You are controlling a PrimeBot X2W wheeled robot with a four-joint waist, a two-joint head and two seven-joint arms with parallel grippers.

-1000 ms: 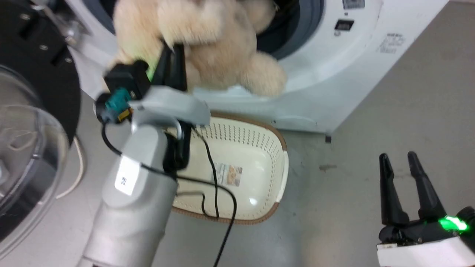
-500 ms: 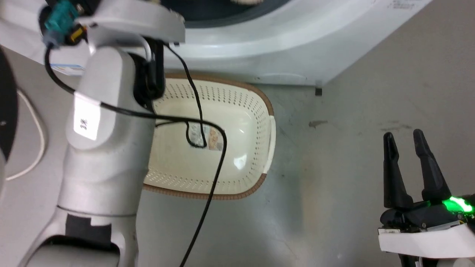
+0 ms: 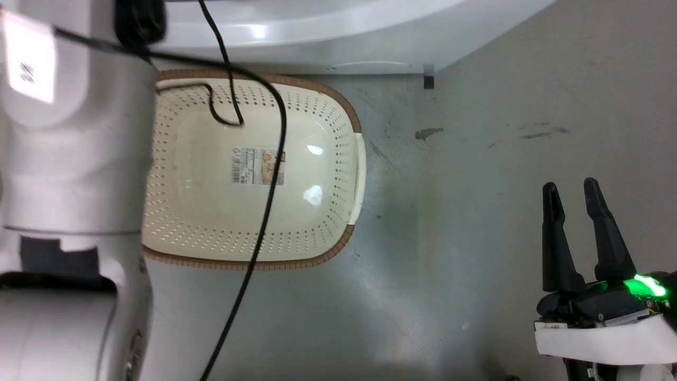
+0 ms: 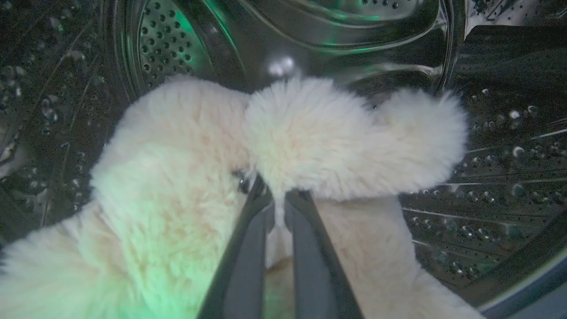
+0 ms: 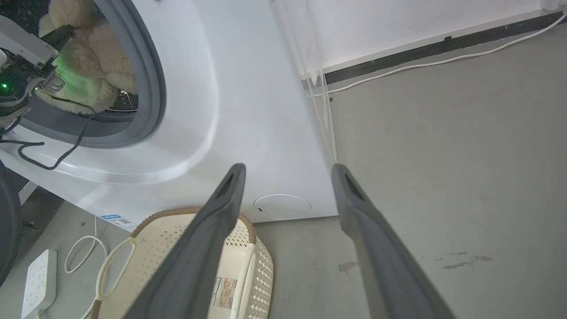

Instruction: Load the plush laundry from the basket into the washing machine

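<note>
The plush laundry, cream and shaggy, lies inside the shiny perforated drum of the washing machine. My left gripper is shut on a tuft of its fur between two rounded limbs. Through the grey-gasketed opening, the right wrist view shows the plush laundry with my left gripper reaching in. The basket stands on the floor before the washer with only its label sticker inside. My right gripper hovers open over the floor to the basket's right, fingers holding nothing.
My pale left forearm and its black cable cross over the basket's left side. A white power strip and a looped cord lie left of the basket. A white cable runs along the baseboard. Bare grey floor spreads right.
The head view has tilted down, so the washer opening left its top edge. My left arm carried the plush from the door rim forward into the drum. The right gripper stayed open.
</note>
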